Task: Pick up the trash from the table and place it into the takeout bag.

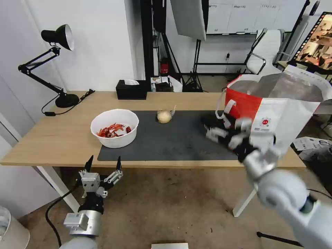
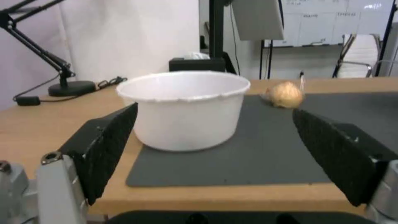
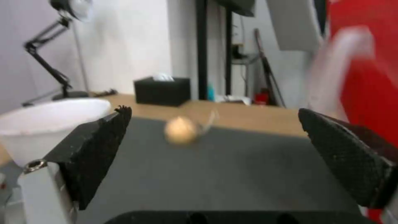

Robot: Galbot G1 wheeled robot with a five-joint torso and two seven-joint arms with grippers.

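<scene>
On the light-wood table (image 1: 62,138), a bowl (image 1: 114,128) of red shells and a yellowish pouch (image 1: 164,116) awaited clearing into the takeout bag (image 1: 276,114), with the right gripper (image 3: 215,149) spread empty over the mat (image 1: 180,138) and the left gripper (image 1: 103,166) hanging open below the edge.

The left arm (image 1: 83,221) is low, in front of the robot, and it points up. The left gripper (image 1: 103,165) sits at its top, and its two black fingers (image 2: 108,137) are spread wide apart with nothing between them. The right arm (image 1: 287,193) is big and grey, and it reaches forward and up from the right side. The right gripper (image 1: 216,129) looks blurry at the end of it. Its two black fingers (image 3: 99,146) are also spread wide apart, and nothing is held between them.
</scene>
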